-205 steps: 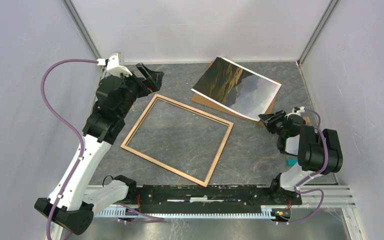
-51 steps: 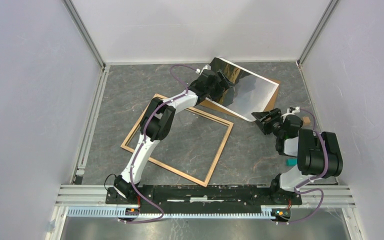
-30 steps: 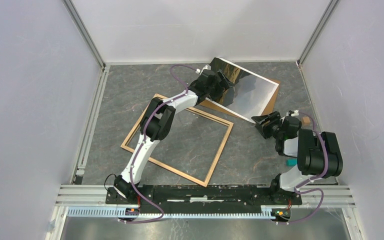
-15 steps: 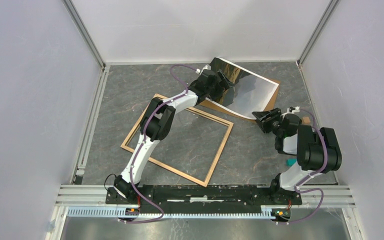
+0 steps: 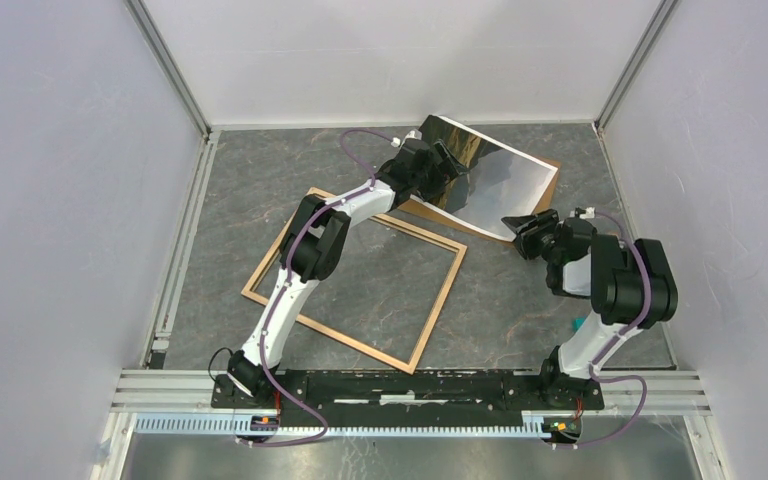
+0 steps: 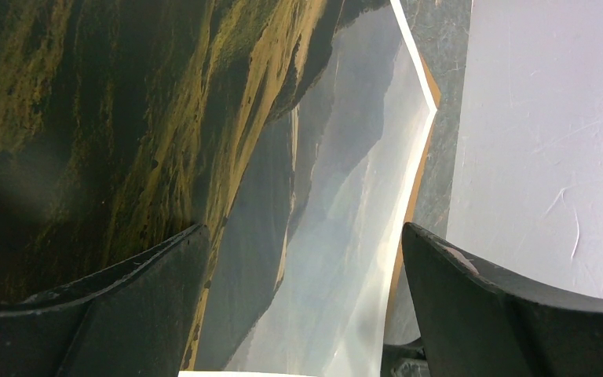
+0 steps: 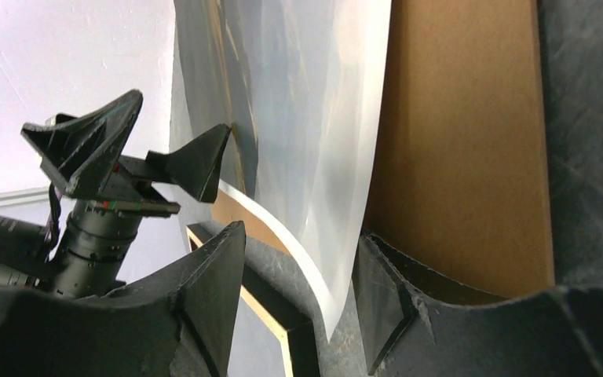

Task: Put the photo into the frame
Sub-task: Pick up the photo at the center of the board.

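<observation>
The photo [image 5: 495, 185] lies at the back right on the brown backing board [image 5: 550, 175], bowed, with its near edge raised. My left gripper [image 5: 450, 165] is open over the photo's left part; in the left wrist view its fingers [image 6: 126, 314] stand wide apart above the print [image 6: 283, 157]. My right gripper [image 5: 520, 225] is open at the photo's near corner. In the right wrist view that corner [image 7: 330, 306] hangs between the gripper's [image 7: 300, 236] two fingers. The frame [image 5: 435, 305] lies flat mid-table, tan side up, and it also shows in the right wrist view [image 7: 286, 326].
The enclosure's white walls stand close behind the photo and along both sides. A small teal object [image 5: 582, 325] lies by the right arm. The backing board [image 7: 463, 157] extends under and right of the photo. The left arm stretches across the frame's far corner.
Since the oldest frame the left arm has swung from the far left onto the photo, which has bowed. In the last second the right gripper has moved farther back to the photo's near corner.
</observation>
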